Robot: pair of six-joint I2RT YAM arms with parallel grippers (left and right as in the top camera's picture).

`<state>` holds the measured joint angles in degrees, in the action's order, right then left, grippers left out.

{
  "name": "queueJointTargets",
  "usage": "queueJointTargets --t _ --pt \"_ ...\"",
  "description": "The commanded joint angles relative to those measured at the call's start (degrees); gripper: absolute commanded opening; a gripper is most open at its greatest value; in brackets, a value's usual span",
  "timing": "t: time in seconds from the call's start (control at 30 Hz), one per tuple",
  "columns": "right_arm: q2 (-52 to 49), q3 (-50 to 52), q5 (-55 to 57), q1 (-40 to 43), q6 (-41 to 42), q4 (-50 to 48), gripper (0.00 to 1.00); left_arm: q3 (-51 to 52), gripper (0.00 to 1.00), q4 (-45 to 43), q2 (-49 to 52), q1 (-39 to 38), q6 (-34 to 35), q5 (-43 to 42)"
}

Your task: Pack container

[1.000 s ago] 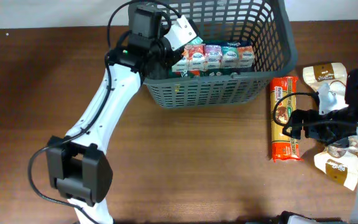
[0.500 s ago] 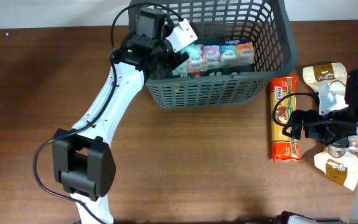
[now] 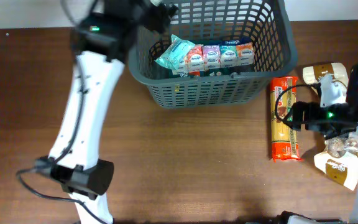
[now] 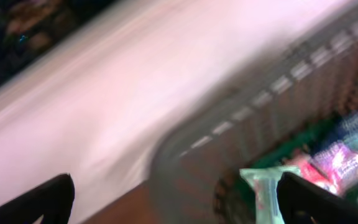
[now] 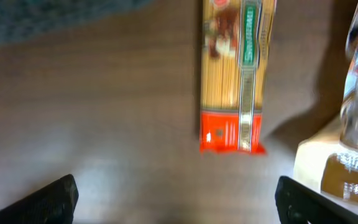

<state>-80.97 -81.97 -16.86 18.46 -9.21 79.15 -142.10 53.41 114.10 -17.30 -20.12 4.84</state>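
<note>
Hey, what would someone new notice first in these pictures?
The large dark grey latticed plastic basket at the table's far edge stands out, with a row of small colourful packets inside. Right of it, a long orange-red spaghetti packet lies on the brown wooden table. The white left arm stretches up beside the basket.

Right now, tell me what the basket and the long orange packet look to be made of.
Basket: looks like moulded plastic, matte dark grey, going by its slotted walls and thick rim. Packet: probably thin glossy plastic film, printed orange and red, pasta strands showing through.
</note>
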Motion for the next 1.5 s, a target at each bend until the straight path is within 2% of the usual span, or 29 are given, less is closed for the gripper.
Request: queueJointTargets --t 0.0,0.2,0.3,0.43,0.57,0.67,0.8,0.93,0.97,1.03,1.17,1.33,1.47 --pt "-0.09 -0.85 -2.38 0.31 -0.33 -2.05 0.99 -7.28 0.99 4.48 -0.24 4.79 13.64 3.58" --pt "-0.09 -0.85 -2.62 0.31 -0.35 -6.86 0.99 -10.82 0.99 15.98 -0.2 16.11 28.3 2.95" --pt "-0.09 -0.85 -2.16 0.31 -0.37 -9.16 0.99 -10.62 0.99 21.86 0.66 20.92 31.41 0.07" --pt "-0.09 -0.85 0.5 0.31 -0.37 -11.32 0.99 -10.62 0.99 27.15 2.58 25.18 31.41 -0.55" --pt "-0.55 -0.37 12.96 0.33 0.04 -11.58 0.99 -10.6 0.99 30.77 4.11 27.28 31.41 -0.52" --pt "-1.68 -0.33 19.32 0.68 4.42 -12.41 0.99 -10.6 0.99 31.5 4.87 27.71 31.41 -0.52" --pt "-4.44 -0.31 19.08 3.41 11.98 -14.45 0.99 -10.6 0.99 31.52 4.98 27.69 31.41 -0.55" --pt "-9.4 -0.31 19.1 8.61 17.14 -11.69 0.98 -10.6 0.99 31.52 5.01 27.69 31.41 -0.55" --pt "-11.96 -0.31 19.12 10.84 17.25 -10.19 0.91 -10.6 0.99 31.52 5.01 27.69 31.41 -0.55" --pt "-15.19 -0.31 19.74 12.96 17.27 -8.24 0.84 -10.6 0.99 31.52 5.01 27.69 31.41 -0.55" --pt "-20.02 0.9 25.33 13.4 17.22 -6.73 0.83 -10.6 0.99 31.52 5.03 27.69 31.41 -0.55" --pt "-20.72 4.02 33.62 11.15 17.22 -10.29 0.86 -10.6 0.99 31.52 5.03 27.69 31.41 -0.55" --pt "-20.72 5.16 34.14 11.19 17.05 -12.98 0.88 -10.6 0.99 31.52 5.03 27.69 31.41 -0.55"
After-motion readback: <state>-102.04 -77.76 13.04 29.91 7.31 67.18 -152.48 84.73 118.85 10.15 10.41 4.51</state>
